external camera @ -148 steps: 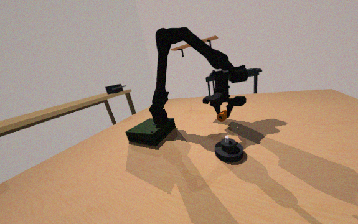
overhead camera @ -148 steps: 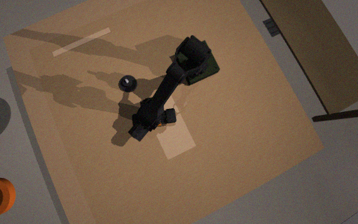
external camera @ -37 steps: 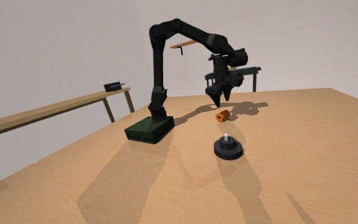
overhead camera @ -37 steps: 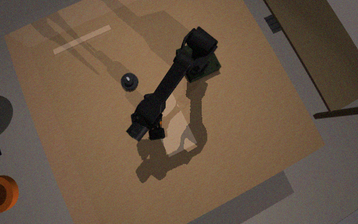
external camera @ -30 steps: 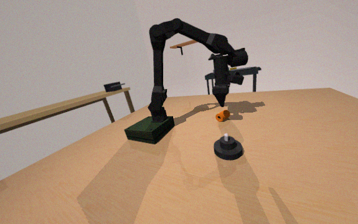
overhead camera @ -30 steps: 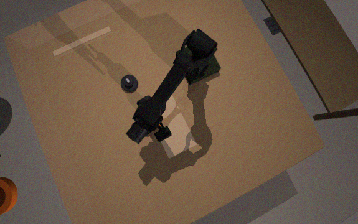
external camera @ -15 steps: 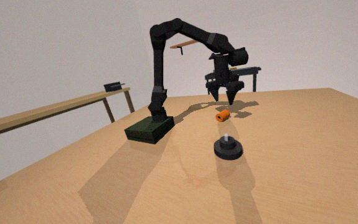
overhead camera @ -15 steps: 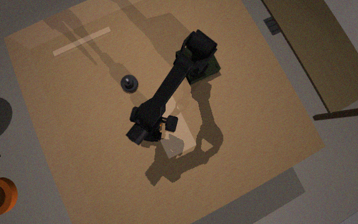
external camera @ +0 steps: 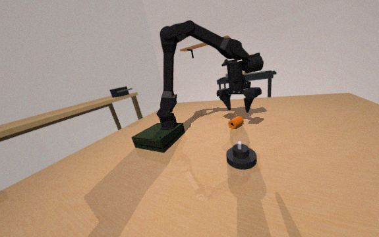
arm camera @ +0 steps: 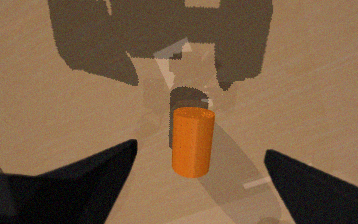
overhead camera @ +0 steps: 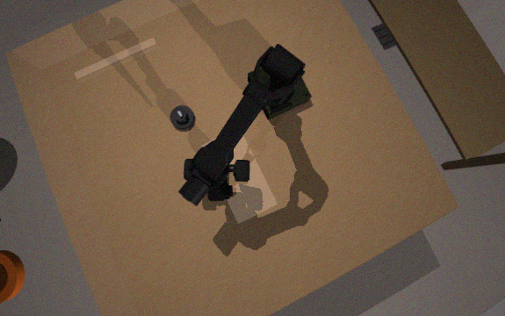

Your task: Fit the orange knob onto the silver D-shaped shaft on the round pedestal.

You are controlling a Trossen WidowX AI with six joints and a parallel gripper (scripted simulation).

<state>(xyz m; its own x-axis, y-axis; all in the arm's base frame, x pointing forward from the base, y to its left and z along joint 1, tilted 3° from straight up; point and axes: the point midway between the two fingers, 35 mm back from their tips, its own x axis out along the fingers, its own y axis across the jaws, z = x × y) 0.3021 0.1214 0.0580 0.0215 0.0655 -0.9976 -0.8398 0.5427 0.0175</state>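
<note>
The orange knob (external camera: 235,122) (arm camera: 192,142) lies on its side on the table; in the exterior view its end with the dark hole faces the camera, toward the pedestal. In the top view the arm hides it. My gripper (external camera: 238,110) (arm camera: 200,150) is open and empty, pointing down above the knob. In the wrist view the knob stands upright in the picture, between the two fingers' lines, its long axis across the line joining the fingertips. The round dark pedestal (overhead camera: 183,118) (external camera: 241,159) stands on the table with its silver shaft (overhead camera: 180,113) (external camera: 239,145) pointing up. The shaft's flat side cannot be made out.
The arm's dark green base (overhead camera: 289,98) (external camera: 157,136) stands on the wooden table (overhead camera: 147,246) (external camera: 308,184). Shadows of the arm fall across the table. A brown side table (overhead camera: 467,75) (external camera: 60,113) stands beyond the table's edge, behind the base.
</note>
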